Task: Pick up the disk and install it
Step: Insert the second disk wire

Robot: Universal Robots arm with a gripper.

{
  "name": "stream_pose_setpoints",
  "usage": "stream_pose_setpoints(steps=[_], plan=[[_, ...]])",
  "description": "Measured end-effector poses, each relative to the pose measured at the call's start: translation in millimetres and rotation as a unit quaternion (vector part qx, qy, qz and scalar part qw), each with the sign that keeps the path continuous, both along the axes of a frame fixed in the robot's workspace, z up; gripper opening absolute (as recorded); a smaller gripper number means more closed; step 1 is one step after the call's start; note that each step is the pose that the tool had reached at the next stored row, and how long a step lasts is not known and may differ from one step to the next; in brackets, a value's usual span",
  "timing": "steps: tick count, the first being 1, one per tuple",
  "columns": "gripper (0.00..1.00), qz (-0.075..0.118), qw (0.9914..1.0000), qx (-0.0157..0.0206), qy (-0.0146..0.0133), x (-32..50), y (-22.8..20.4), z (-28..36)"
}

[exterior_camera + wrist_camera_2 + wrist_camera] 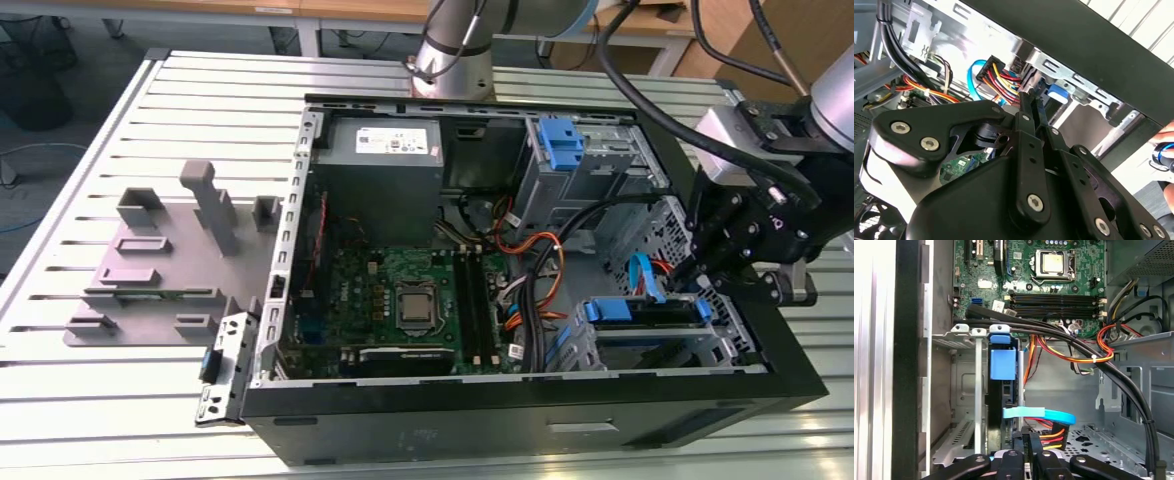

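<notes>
The gripper (1035, 102), fingers drawn together and holding nothing, pressed at the rear edge of the disk (1002, 390) sitting in the drive cage (961, 385), where a straight, gentle push along the rails seemed wisest.

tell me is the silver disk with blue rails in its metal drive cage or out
In. The silver disk with blue rails sits edge-on inside the metal drive cage, its blue tab at the cage mouth. The gripper is by its cabled end.

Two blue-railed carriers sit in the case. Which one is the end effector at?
The disk in the lower cage near the case's front, at the exterior view's right. The end effector hangs just above it. The other blue bracket sits farther back, beside the power supply.
</notes>
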State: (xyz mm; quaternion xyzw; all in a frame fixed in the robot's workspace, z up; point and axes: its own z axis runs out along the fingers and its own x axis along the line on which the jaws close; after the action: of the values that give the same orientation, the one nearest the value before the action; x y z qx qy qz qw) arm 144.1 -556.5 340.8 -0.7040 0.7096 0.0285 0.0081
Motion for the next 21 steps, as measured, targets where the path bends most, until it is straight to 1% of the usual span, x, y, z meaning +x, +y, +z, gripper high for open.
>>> stream_pose_setpoints(steps=[3, 5, 12, 21], plan=[[0.16, 0.0, 1.0, 0.0007, 0.0, 0.0, -4.9, -0.3], [0.16, 0.002, 1.0, 0.0008, 0.0, -0.2, -6.5, -0.7], [0.16, 0.009, 0.99996, 0.0008, 0.0, -2.7, -8.1, -1.4], [0.16, 0.022, 0.99975, 0.0008, 0.0, -3.3, -8.5, -2.2]])
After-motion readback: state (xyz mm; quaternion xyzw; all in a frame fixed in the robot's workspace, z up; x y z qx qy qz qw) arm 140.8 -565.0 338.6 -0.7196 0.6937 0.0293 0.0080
